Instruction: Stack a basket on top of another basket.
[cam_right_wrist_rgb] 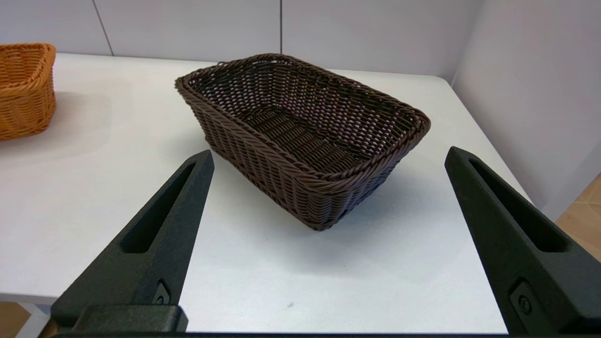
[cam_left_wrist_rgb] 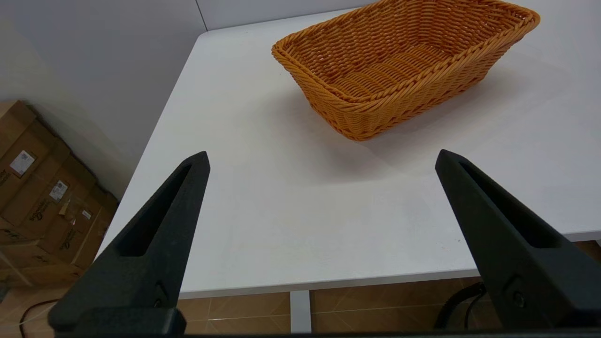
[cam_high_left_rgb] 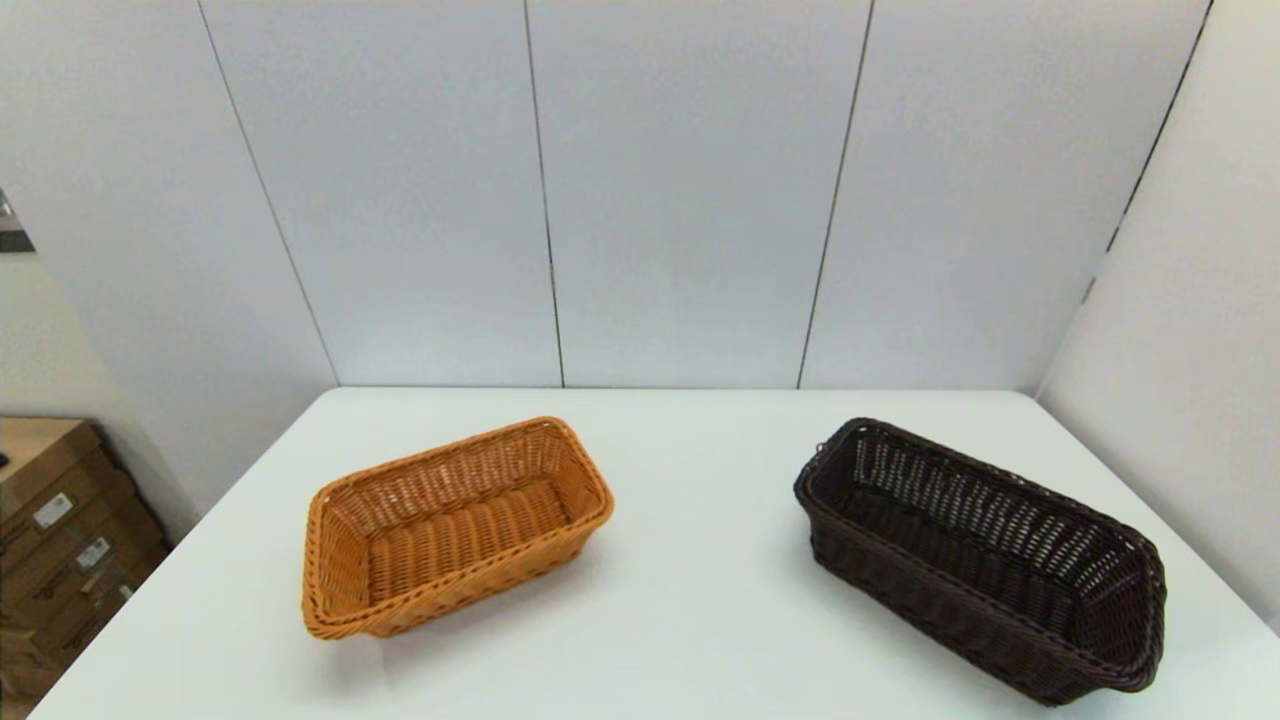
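The dark brown basket (cam_high_left_rgb: 985, 555) stands upright and empty on the right side of the white table (cam_high_left_rgb: 680, 600); the right wrist view shows this basket (cam_right_wrist_rgb: 305, 136) just beyond my right gripper (cam_right_wrist_rgb: 328, 157), which hangs open short of the table's near edge. The orange-tan basket (cam_high_left_rgb: 455, 525) stands upright and empty on the left side, well apart from the dark one. My left gripper (cam_left_wrist_rgb: 321, 157) is open too, held off the table's near edge with the orange-tan basket (cam_left_wrist_rgb: 404, 65) ahead of it. Neither arm shows in the head view.
Grey wall panels (cam_high_left_rgb: 680, 190) close the table's far side and right side. Cardboard boxes (cam_high_left_rgb: 60, 540) are stacked on the floor to the left of the table. Bare tabletop lies between the two baskets and in front of them.
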Controlling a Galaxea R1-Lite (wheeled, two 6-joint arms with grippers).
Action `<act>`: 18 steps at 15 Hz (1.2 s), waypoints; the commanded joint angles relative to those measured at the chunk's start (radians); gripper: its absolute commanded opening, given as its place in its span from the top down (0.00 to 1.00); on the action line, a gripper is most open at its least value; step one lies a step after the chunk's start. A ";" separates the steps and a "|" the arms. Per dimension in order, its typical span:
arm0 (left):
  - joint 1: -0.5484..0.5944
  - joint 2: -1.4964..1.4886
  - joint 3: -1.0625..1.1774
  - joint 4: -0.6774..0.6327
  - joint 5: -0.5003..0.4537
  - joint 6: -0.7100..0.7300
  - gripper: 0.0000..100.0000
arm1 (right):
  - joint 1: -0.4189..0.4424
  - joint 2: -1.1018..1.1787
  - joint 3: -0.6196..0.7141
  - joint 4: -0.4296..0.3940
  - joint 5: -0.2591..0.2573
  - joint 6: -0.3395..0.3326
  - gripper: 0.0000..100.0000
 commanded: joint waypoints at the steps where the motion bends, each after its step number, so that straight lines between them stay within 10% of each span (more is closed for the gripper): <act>1: 0.000 0.001 0.000 0.001 0.000 0.001 0.00 | 0.000 0.001 0.000 0.000 0.001 -0.001 0.00; 18: 0.000 0.001 0.002 -0.009 -0.014 0.004 0.00 | 0.000 0.001 0.000 0.000 0.001 -0.001 0.00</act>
